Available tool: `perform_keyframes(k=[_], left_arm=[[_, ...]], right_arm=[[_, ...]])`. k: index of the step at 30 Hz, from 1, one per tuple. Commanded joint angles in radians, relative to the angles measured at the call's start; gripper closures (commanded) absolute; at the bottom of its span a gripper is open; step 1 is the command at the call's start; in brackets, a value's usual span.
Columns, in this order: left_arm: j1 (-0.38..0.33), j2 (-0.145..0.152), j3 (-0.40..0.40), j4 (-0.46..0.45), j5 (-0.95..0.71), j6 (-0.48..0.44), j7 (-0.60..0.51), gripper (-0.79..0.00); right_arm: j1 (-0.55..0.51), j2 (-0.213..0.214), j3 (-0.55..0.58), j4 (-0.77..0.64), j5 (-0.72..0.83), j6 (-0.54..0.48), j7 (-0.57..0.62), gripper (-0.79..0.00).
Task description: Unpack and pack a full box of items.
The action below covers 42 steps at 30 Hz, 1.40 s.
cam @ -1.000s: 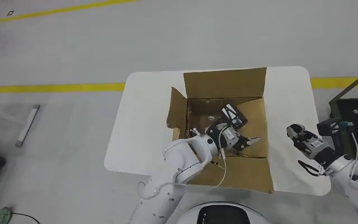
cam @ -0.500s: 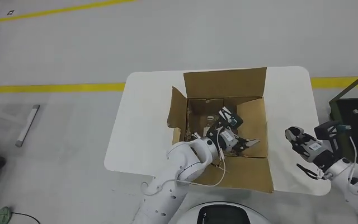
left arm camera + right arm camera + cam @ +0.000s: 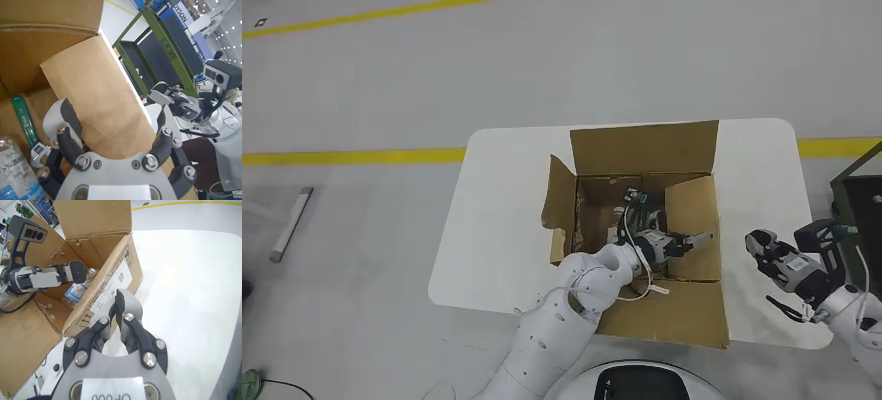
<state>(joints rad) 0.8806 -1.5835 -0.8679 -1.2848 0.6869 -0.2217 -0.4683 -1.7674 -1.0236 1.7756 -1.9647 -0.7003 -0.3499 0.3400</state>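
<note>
Open brown cardboard box [image 3: 642,148] on white table [image 3: 189,275] is holding clear blue-labelled plastic bottle [image 3: 74,293] and green-handled wrench [image 3: 22,117] | left gripper [image 3: 113,111] is hovering released inside box, empty | right gripper [image 3: 118,302] is hanging clenched beside box | unpacking judged unfinished, repacking pending

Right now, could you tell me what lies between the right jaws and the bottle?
The cardboard box's side wall, bearing a white label, stands between them in the right wrist view.

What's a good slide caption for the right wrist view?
Right gripper shut above the table beside the open cardboard box; left gripper open near a bottle inside.
</note>
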Motion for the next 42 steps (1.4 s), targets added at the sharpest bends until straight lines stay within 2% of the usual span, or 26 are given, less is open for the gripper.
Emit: perform_keyframes(k=[1,5,11,15,17,24,29,35,42], left_arm=[[-0.006,-0.005,0.000,0.026,-0.043,0.011,-0.004,-0.785],[-0.009,-0.014,-0.007,0.068,-0.151,0.009,-0.013,-0.785],[-0.031,-0.020,-0.002,0.111,-0.193,-0.018,-0.037,-0.785],[-0.044,-0.022,0.004,0.126,-0.183,-0.012,-0.040,-0.785],[-0.058,-0.019,0.008,0.129,-0.112,0.007,-0.022,-0.785],[-0.054,-0.015,0.004,0.142,-0.093,0.008,-0.031,-0.785],[-0.041,-0.022,0.007,0.149,-0.172,-0.021,-0.040,-0.785],[-0.041,-0.029,-0.001,0.157,-0.261,-0.053,-0.034,-0.785],[-0.053,-0.031,-0.004,0.153,-0.280,-0.064,-0.040,-0.785]], right_arm=[[0.002,0.000,0.001,0.004,-0.001,0.001,0.001,0.000],[0.008,-0.001,-0.001,0.009,-0.003,0.002,0.007,-0.003],[0.019,-0.002,-0.017,0.016,-0.008,0.002,0.024,-0.009],[0.031,-0.003,-0.031,0.021,-0.012,0.007,0.034,-0.022],[0.036,-0.004,-0.037,0.024,-0.014,0.011,0.036,-0.031],[0.047,-0.006,-0.057,0.032,-0.021,0.013,0.039,-0.040],[0.053,-0.007,-0.062,0.035,-0.025,0.014,0.042,-0.046],[0.058,-0.008,-0.058,0.033,-0.032,0.025,0.040,-0.095],[0.058,-0.008,-0.025,0.024,-0.004,0.037,0.043,-0.148]])
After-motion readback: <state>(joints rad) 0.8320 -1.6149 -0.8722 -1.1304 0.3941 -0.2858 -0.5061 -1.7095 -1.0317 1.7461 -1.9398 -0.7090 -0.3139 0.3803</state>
